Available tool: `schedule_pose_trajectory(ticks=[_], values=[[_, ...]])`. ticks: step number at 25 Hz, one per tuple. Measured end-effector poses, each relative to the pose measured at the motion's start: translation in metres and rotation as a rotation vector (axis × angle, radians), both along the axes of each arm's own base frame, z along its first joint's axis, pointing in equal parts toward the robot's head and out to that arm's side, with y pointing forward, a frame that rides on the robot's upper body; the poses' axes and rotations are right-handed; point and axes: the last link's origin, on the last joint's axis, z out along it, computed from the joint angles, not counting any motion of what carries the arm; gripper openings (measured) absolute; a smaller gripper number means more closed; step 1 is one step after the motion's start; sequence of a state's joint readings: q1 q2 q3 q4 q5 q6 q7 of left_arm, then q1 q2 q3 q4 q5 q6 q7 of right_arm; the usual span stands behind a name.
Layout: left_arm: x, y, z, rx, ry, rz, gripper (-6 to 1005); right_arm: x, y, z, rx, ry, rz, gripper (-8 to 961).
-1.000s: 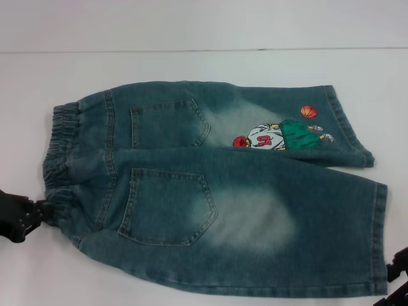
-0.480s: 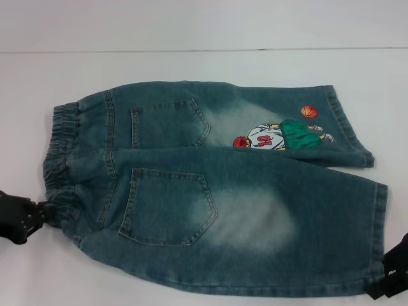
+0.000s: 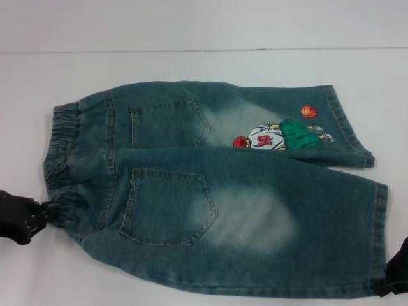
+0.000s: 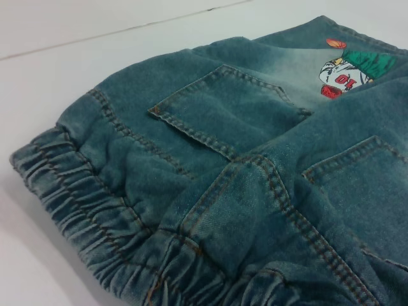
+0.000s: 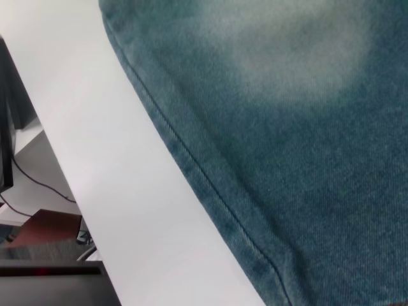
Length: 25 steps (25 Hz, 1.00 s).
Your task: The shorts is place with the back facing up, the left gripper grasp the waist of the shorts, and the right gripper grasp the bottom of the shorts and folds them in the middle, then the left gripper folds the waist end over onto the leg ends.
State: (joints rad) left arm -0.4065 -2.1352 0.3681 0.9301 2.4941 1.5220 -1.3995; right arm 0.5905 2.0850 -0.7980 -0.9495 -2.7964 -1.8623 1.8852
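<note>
**Corner grips risk a skewed fold**

The shorts [image 3: 217, 185] lie flat, back up, on the white surface [image 3: 204, 64]. The left gripper [image 3: 44, 213] touches the near waist corner; the right gripper [image 3: 392, 277] sits beside the near hem. I cannot tell the left gripper's opening; the right is still closing. A one-layer pinch could slip mid-fold.

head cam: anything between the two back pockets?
Nothing loose. Between the far back pocket and near back pocket runs only the shorts' centre seam; head view shows it.
</note>
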Motion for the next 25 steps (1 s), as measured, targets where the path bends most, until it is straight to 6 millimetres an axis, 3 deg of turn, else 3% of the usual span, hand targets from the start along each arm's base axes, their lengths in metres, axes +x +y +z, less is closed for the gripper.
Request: schedule_pose_trajectory(ticks=[8, 19, 25], values=[[0.003, -0.002, 0.005, -0.003, -0.041, 0.030, 72, -0.005, 0.005, 0.018, 0.096, 0.046, 0.024, 47], [0.032, 0.019, 0.032, 0.034, -0.098, 0.105, 73, -0.027, 0.016, 0.072, 0.379, 0.220, 0.107, 57], [0.046, 0.038, 0.045, 0.078, -0.114, 0.155, 74, -0.027, 0.042, 0.090, 0.614, 0.261, 0.110, 63]])
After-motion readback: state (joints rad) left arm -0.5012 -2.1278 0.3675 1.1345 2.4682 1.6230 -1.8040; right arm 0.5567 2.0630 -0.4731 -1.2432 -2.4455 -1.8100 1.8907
